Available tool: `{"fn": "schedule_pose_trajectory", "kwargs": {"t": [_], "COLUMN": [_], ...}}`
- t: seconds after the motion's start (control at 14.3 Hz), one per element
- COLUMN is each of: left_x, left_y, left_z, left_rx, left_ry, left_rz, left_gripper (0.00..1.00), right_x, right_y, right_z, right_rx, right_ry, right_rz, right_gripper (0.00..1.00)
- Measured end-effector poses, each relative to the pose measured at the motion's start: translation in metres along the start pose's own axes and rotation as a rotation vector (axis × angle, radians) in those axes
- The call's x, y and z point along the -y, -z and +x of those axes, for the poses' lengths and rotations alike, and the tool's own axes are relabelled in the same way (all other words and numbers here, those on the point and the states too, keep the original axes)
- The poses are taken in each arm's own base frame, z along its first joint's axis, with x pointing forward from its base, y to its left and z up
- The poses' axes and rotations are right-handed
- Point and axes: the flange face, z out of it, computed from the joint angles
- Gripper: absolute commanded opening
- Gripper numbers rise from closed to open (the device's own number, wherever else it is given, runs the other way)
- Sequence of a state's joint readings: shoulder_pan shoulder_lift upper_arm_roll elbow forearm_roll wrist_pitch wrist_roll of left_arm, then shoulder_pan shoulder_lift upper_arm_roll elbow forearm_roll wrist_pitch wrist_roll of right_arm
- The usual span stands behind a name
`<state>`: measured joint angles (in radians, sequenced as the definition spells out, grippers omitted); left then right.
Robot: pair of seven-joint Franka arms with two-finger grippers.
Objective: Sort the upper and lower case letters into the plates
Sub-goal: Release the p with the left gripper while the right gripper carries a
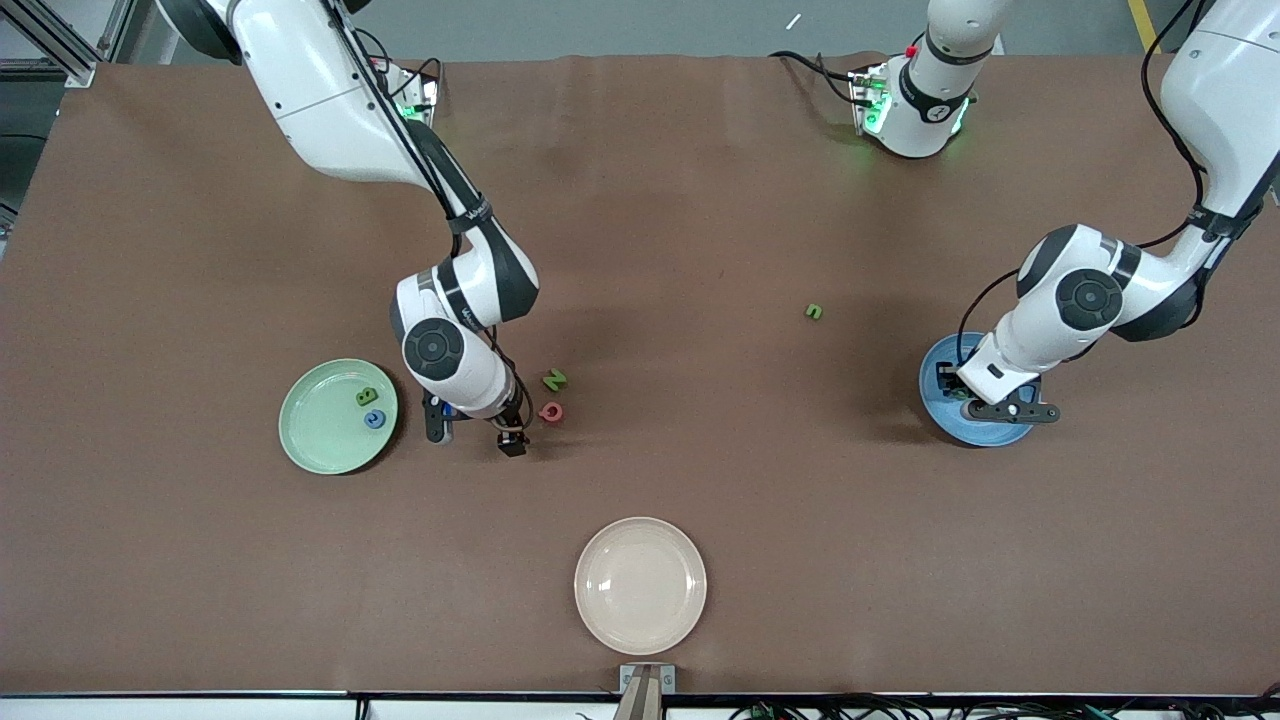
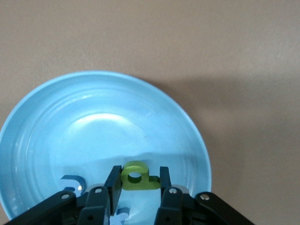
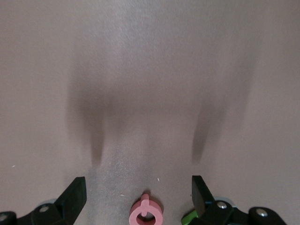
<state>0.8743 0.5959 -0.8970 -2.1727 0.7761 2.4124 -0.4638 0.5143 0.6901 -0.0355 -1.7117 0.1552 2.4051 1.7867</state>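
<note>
My left gripper (image 2: 138, 180) (image 1: 957, 388) is shut on a small green letter (image 2: 137, 177) with a round hole, low over the blue plate (image 2: 93, 136) (image 1: 938, 410). Two blue letters (image 2: 72, 183) lie in that plate beside it. My right gripper (image 3: 137, 187) (image 1: 476, 432) hangs open over bare table between the pale green plate (image 1: 320, 440) and a red ring-shaped letter (image 3: 146, 213) (image 1: 551, 411). A green N (image 1: 555, 379) lies next to the red one. The green plate holds a green B (image 1: 367, 396) and a blue letter (image 1: 374, 419).
One more small green letter (image 1: 814, 311) lies alone on the brown table toward the left arm's end. A cream plate (image 1: 640, 585) sits near the front edge, with nothing in it.
</note>
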Motion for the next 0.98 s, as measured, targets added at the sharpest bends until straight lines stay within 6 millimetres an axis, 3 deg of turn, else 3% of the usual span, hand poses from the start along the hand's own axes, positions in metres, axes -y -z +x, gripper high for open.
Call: {"fn": "schedule_pose_trajectory", "kwargs": {"t": [0.49, 0.77, 0.98], "left_x": [0.001, 0.002, 0.003], "left_y": [-0.011, -0.014, -0.015], "left_z": [-0.01, -0.011, -0.01], "left_rx": [0.02, 0.024, 0.024], "left_ry": [-0.024, -0.024, -0.023], "left_rz": [0.014, 0.013, 0.011], "left_gripper": [0.25, 0.25, 0.25], "right_x": [0.003, 0.008, 0.011], "right_y": [-0.011, -0.019, -0.024], "right_z": [-0.021, -0.031, -0.034], "right_rx": [0.0, 0.0, -0.001], "right_ry": [-0.037, -0.039, -0.038], "right_rz": [0.01, 0.015, 0.017], "right_gripper": [0.97, 0.92, 0.83]}}
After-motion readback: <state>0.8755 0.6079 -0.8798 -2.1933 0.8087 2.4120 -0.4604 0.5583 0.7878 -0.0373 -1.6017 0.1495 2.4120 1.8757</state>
